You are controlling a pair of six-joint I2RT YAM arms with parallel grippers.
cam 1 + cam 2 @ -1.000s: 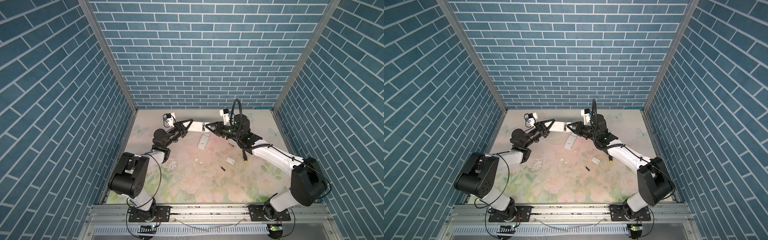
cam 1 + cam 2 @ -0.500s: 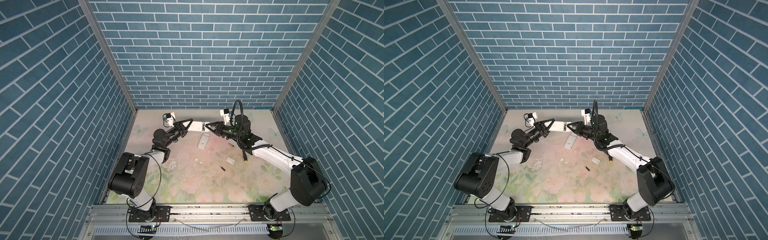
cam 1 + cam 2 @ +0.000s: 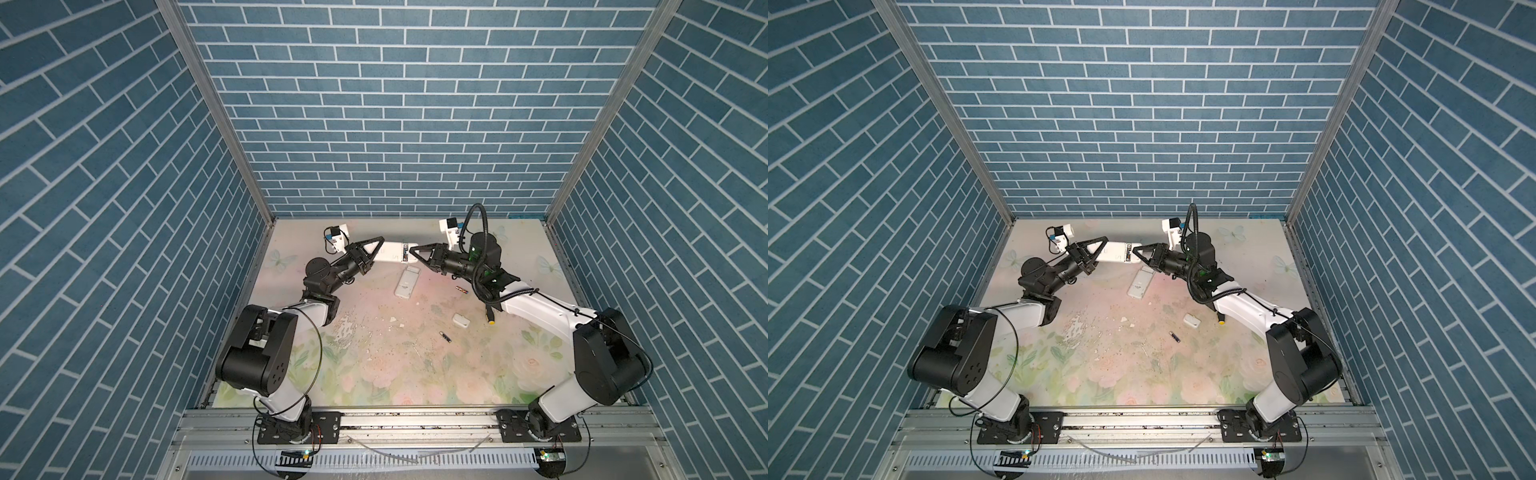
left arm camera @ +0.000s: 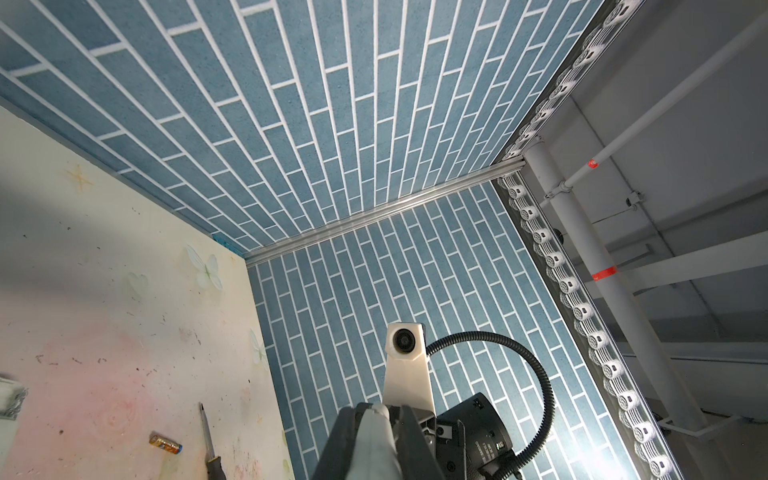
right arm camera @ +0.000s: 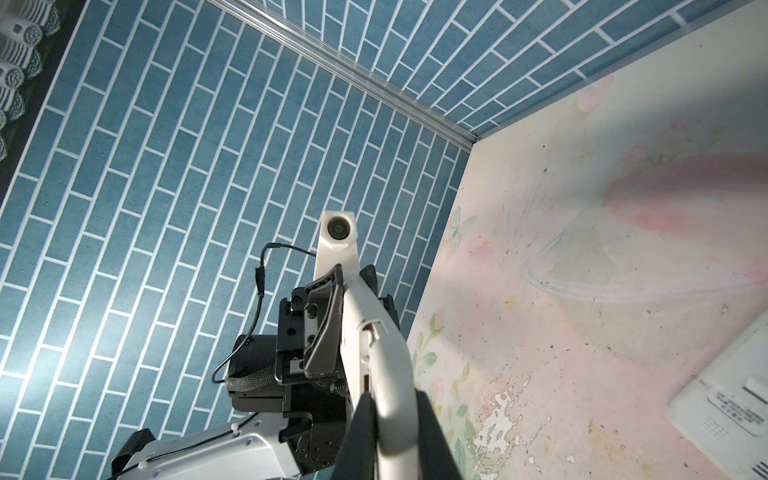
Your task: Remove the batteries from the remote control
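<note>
A white remote control (image 3: 395, 252) (image 3: 1119, 252) hangs in the air over the back of the table, held at both ends. My left gripper (image 3: 376, 251) (image 4: 376, 415) is shut on one end, and my right gripper (image 3: 415, 253) (image 5: 392, 432) is shut on the other end. Whether cells sit inside it does not show. A copper-brown battery (image 3: 461, 289) (image 4: 166, 442) lies on the mat under my right arm. A black battery (image 3: 445, 336) (image 3: 1174, 336) lies nearer the front.
A second white remote (image 3: 407, 281) (image 5: 731, 395) lies on the mat below the held one. A small white cover plate (image 3: 460, 320) and a screwdriver (image 4: 210, 444) with a yellow end (image 3: 491, 320) lie near my right arm. Brick walls close three sides.
</note>
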